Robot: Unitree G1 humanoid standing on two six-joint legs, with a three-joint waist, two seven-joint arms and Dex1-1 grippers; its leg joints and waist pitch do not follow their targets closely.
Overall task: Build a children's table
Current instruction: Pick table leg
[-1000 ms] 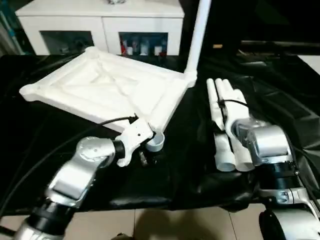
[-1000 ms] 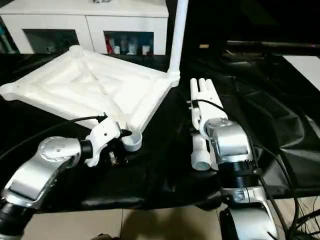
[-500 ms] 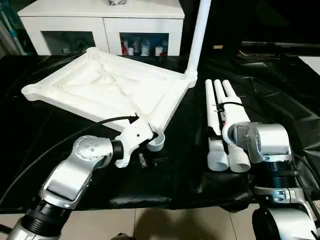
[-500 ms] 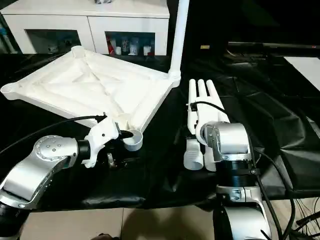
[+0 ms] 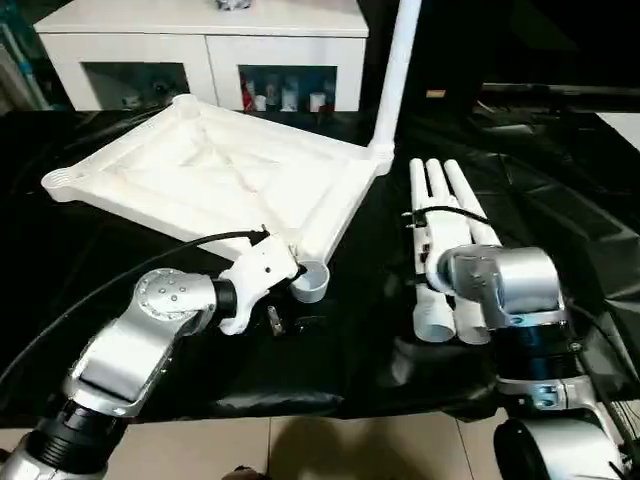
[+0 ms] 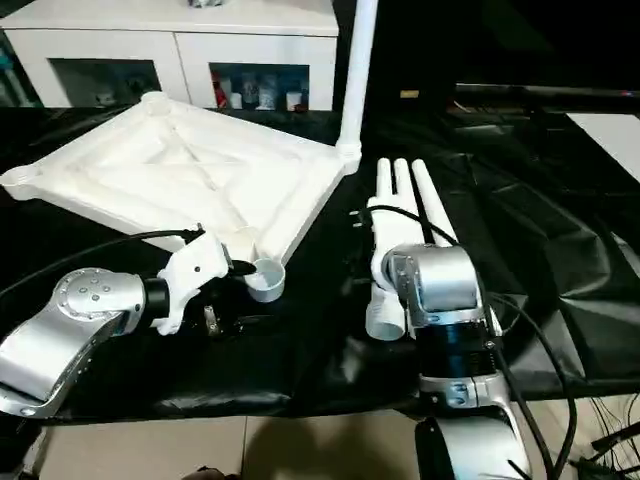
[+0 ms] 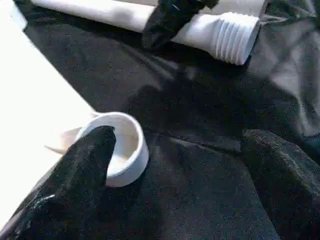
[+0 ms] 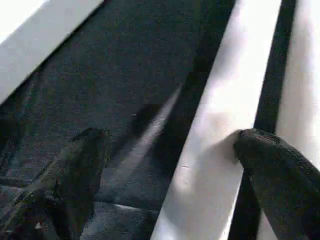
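The right gripper point(image 8: 165, 175), jaws spread wide, is sinking over the loose legs point(image 5: 440, 240) at centre right. The left gripper point(image 7: 170, 175), also released, is hovering at the near socket point(image 5: 309, 281) of the tabletop point(image 5: 200, 170) upper left; a pickup looks imminent.

The upright leg point(image 5: 396, 70) runs off the top edge; cabinet point(image 5: 200, 45) contents are blurred.

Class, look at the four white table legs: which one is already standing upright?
The leg fitted into the tabletop's right corner socket stands upright; the other three legs lie side by side on the black cloth.
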